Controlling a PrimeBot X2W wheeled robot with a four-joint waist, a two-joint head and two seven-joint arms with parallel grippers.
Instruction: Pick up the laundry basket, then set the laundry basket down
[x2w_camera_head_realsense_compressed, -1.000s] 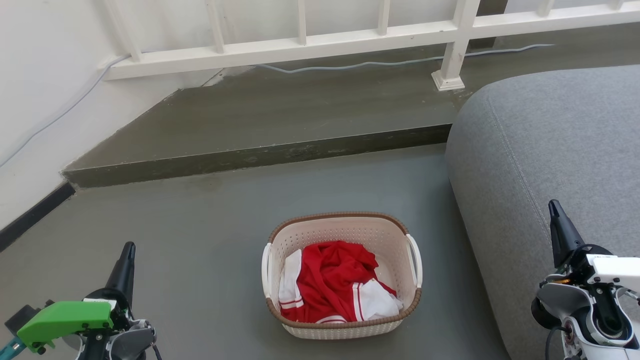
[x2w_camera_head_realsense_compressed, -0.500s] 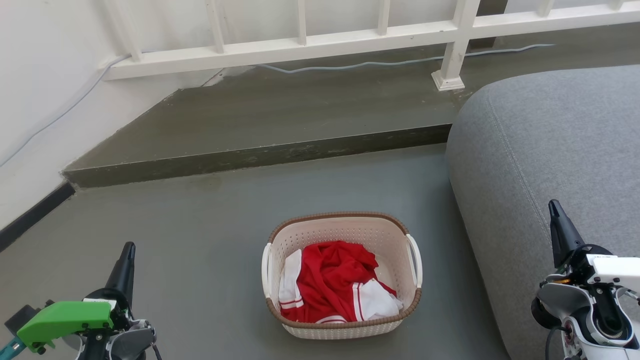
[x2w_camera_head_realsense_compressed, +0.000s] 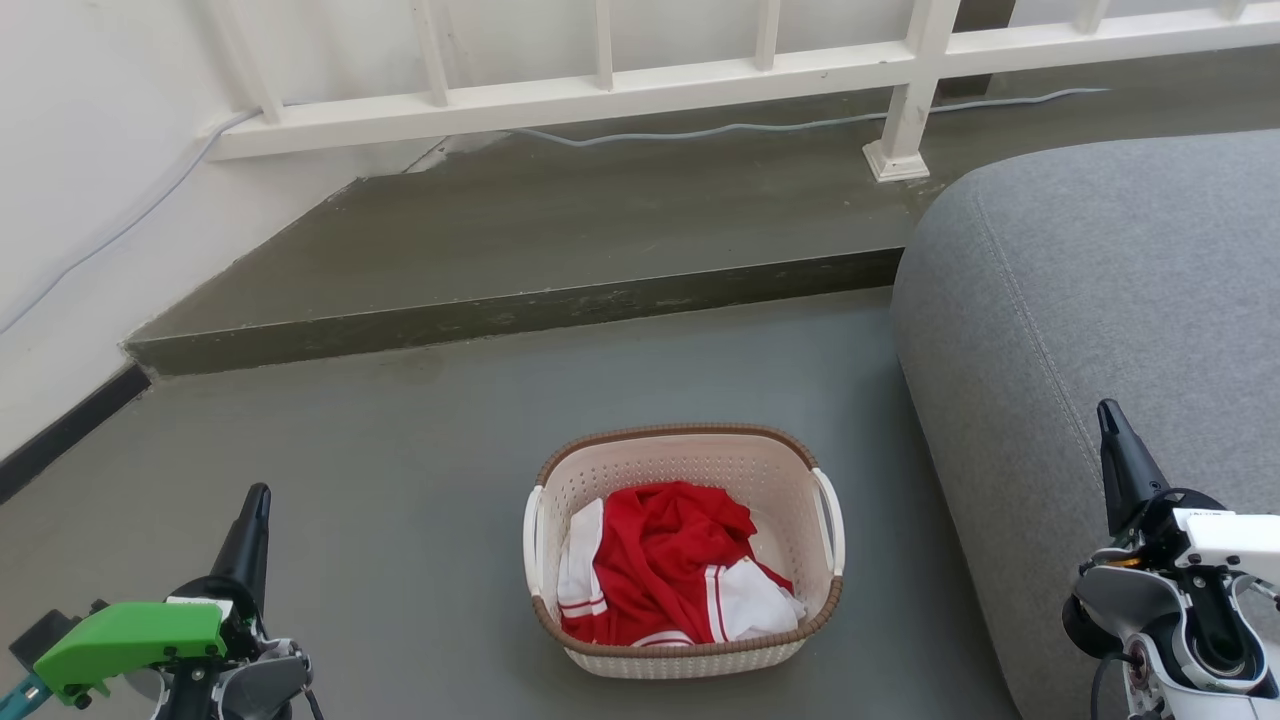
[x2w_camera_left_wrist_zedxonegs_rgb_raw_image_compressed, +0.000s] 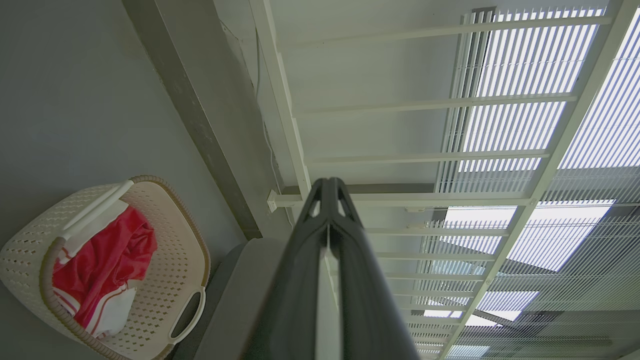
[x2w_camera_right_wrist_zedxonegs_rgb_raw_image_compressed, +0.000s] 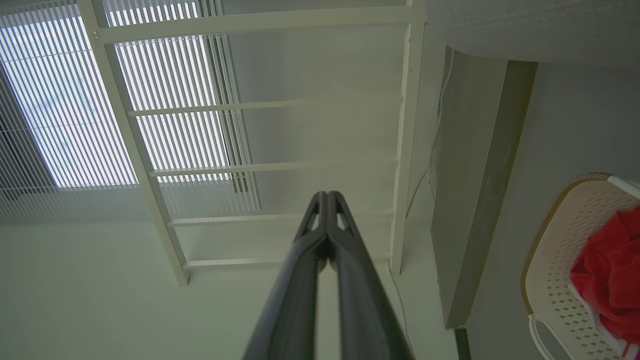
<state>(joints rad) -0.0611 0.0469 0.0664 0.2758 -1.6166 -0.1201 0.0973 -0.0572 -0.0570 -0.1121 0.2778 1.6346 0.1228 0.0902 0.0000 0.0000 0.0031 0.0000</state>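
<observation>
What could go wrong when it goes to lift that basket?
Both the left gripper and right gripper are shut; unless they open, they may shove the basket instead of taking its handles.
The sofa sits close to its right side, so that arm might brush it.
Tilted, the clothes could spill.

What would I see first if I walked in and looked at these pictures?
The bright red and white clothes jump out first, bundled in the cream laundry basket on the grey floor, near the middle. A big grey cushion sits to its right, and a white railing runs along the back. The left gripper and right gripper are shut at the lower corners.
</observation>
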